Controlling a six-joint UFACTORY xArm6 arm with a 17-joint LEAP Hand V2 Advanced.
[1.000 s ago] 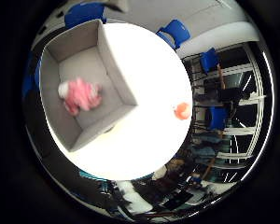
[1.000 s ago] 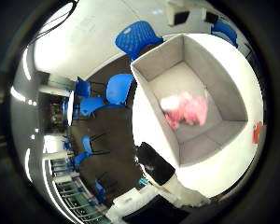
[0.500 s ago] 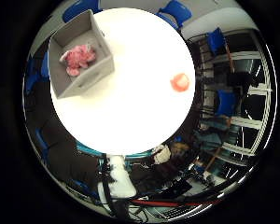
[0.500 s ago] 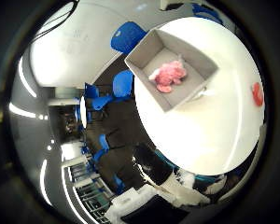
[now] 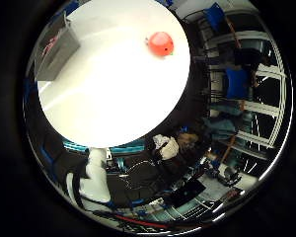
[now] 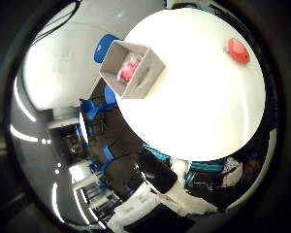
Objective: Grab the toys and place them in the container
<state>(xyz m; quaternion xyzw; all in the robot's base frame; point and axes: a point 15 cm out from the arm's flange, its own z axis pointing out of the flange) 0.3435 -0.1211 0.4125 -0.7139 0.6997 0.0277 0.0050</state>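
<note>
Here is the round white bench (image 6: 199,102) seen from well above, and two toys are in play. A pink toy (image 6: 128,71) sits down inside the grey square container (image 6: 132,68), which stands at the bench's edge, on the side nearest the blue chairs (image 6: 103,47). The container's walls are upright and its open top faces the palm, so the pink toy shows clearly against its floor, close to one wall. Across the bench, well apart from the container, a red-orange rounded toy (image 5: 161,43) lies alone on the bare white surface, near the far rim. It touches nothing but the bench, and a small dark mark shows on its side. Between the two lies a wide stretch of white benchtop. Both toys look small in the views, so the palm is high above them. As for the hand, none of its fingers but the thumb reach into either view, so whether they are spread or curled cannot be told. Beyond the bench's rim there is dark floor, more blue chairs (image 5: 235,83) beside tall window frames (image 5: 259,106), and a white part of the robot's arm (image 5: 96,177) below the bench's near edge.
</note>
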